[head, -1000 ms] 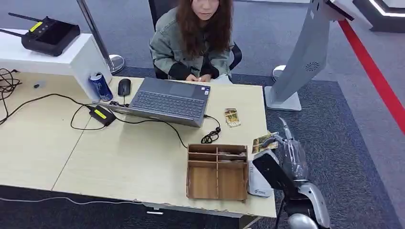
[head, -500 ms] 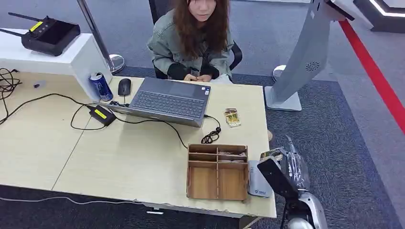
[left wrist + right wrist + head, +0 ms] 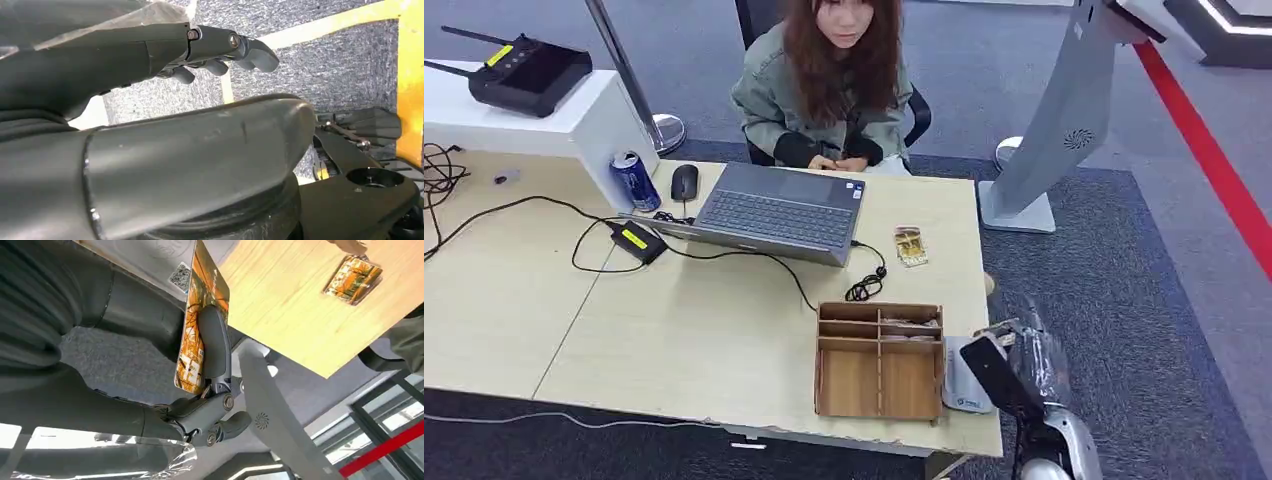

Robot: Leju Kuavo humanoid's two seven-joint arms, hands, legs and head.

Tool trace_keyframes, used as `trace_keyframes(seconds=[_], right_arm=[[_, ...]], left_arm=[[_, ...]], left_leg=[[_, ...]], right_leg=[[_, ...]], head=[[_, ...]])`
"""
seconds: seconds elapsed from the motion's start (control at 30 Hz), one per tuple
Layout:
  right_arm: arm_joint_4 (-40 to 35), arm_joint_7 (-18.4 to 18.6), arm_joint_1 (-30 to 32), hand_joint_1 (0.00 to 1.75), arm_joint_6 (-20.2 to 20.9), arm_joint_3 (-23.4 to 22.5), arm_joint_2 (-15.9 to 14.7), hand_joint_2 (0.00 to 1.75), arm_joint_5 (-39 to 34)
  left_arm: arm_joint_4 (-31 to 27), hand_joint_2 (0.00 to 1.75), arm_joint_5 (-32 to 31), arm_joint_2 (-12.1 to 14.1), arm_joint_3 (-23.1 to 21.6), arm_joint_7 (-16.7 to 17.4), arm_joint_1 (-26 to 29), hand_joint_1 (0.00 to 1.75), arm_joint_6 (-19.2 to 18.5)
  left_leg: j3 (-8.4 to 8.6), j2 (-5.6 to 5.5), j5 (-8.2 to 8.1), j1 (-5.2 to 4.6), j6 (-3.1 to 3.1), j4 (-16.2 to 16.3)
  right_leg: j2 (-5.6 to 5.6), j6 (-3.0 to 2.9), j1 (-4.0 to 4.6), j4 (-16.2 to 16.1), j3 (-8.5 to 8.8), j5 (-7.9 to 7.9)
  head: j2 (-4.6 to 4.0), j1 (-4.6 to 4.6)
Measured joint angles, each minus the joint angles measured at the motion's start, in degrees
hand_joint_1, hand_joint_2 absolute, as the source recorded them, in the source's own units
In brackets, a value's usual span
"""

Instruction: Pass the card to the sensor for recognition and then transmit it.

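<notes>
The card (image 3: 200, 320) was seen in the right wrist view as a thin, flat rectangle printed in orange and yellow with small white and dark patches, its artwork too foreshortened to be read. It was pinched by the right hand (image 3: 200, 405), a dark finger (image 3: 214, 347) being pressed flat along its printed face and the thumb set behind it. In the head view the right hand (image 3: 1014, 355) was located just beside the white sensor (image 3: 965, 380), off the table (image 3: 724, 330) edge on the side away from the wooden organiser (image 3: 879, 358). There the card (image 3: 990, 328) was reduced to a small pale sliver above the hand, most of it being hidden by the hand's dark back. The sensor's grey face (image 3: 145, 255) was cut off by the frame edge in the right wrist view. The card's long axis ran along the pressing finger, one short end reaching over the sensor and the other lying toward the palm; it was viewed almost edge-on. A second card (image 3: 910, 245) lay flat on the table, well apart from the sensor, toward the laptop (image 3: 774, 210). The left hand (image 3: 150, 65) hung over grey carpet with its fingers (image 3: 235, 47) loosely curled apart and nothing held.
</notes>
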Motion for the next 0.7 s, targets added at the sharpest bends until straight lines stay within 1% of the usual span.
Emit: trace_keyframes(seconds=[0.43, 0.57, 0.7], right_arm=[[4.9, 0.3, -0.2, 1.75, -1.2, 0.0, 1.9, 1.75, 1.7], [8.0, 0.2, -0.9, 1.75, -3.1, 0.1, 2.5, 1.75, 2.3], [11.4, -1.1, -1.8, 1.75, -4.5, 0.0, 3.0, 1.75, 2.1]], left_arm=[[0.0, 0.00, -0.4, 0.1, 0.2, 0.0, 0.0, 0.00, 0.1], [0.0, 0.00, -1.0, 0.2, 0.3, 0.1, 0.0, 0.00, -0.1], [0.0, 0.00, -1.1, 0.3, 0.5, 0.1, -0.1, 0.00, -0.2]], left_leg=[[-0.01, 0.00, 0.00, 0.00, 0.00, 0.0], [-0.01, 0.00, 0.00, 0.00, 0.00, 0.0], [0.00, 0.01, 0.00, 0.00, 0.00, 0.0]], right_leg=[[0.00, 0.00, 0.00, 0.0, 0.01, 0.00], [0.00, 0.00, 0.00, 0.0, 0.01, 0.00], [0.00, 0.00, 0.00, 0.0, 0.01, 0.00]], head=[[0.00, 0.00], [0.00, 0.02], [0.00, 0.00]])
